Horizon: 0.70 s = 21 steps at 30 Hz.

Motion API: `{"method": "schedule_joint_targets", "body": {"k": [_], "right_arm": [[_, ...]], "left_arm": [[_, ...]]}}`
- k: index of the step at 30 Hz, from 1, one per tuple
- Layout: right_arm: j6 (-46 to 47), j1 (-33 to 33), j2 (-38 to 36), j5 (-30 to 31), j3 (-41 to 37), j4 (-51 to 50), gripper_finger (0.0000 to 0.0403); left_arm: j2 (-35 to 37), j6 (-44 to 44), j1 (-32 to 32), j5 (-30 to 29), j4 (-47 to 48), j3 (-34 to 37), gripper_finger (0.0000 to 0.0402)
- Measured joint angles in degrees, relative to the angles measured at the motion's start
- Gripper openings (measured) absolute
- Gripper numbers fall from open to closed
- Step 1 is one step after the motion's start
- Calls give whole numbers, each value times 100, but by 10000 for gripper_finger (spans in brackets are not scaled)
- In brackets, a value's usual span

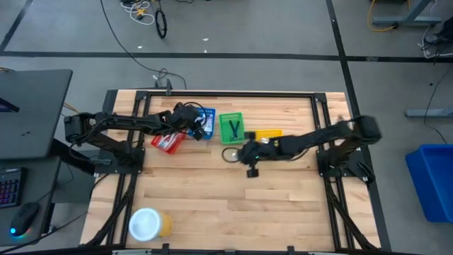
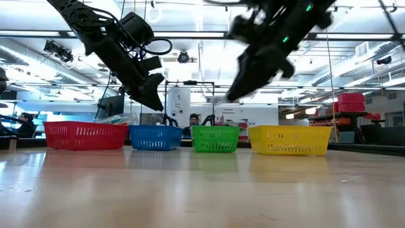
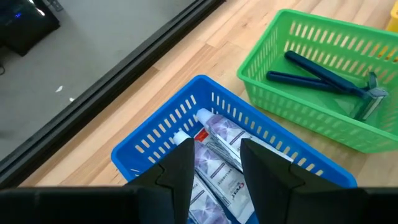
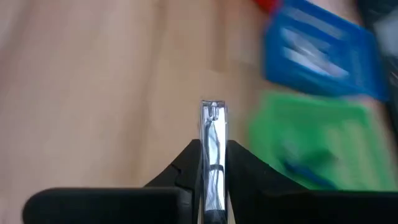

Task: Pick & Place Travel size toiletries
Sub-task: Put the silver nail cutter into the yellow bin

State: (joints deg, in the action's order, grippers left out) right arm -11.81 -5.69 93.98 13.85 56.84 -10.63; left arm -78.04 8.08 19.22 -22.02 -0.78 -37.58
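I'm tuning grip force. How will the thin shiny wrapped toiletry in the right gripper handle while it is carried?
The toiletry looks wrapped in clear, shiny plastic, so the wrapping may flex. Its plastic faces may be slippery, and the right gripper pinches only its lower part, so it could pivot. It seems thin, likely light.

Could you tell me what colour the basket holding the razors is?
Green basket; the left wrist view shows it best.

Grey floor (image 1: 283,28) — desk (image 1: 28,106) alongside
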Motion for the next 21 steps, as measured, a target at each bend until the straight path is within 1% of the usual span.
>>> {"method": "schedule_joint_targets", "body": {"k": [4, 8, 11, 13, 15, 19, 21], "right_arm": [[485, 135, -982, 537, 0, -1406, 57], [1461, 369, -1699, 586, -9, -2624, 57], [1910, 536, -1963, 569, -235, -2900, 56], [1987, 629, -2018, 559, -492, -2876, 56], [1989, 731, -2018, 490, -811, -2636, 56], [1659, 943, -2015, -28, -1611, -1347, 60], [1457, 1025, -2016, -75, -1937, -756, 64]], "left_arm": [[0, 87, 2, 14, 3, 0, 139], [0, 507, 0, 228, 2, 0, 139], [0, 608, 0, 421, 0, 0, 139], [0, 612, 0, 500, 0, 0, 139], [0, 612, 0, 514, 1, 0, 139], [0, 616, 0, 515, 0, 0, 139], [0, 615, 0, 514, -9, 0, 139]]}}
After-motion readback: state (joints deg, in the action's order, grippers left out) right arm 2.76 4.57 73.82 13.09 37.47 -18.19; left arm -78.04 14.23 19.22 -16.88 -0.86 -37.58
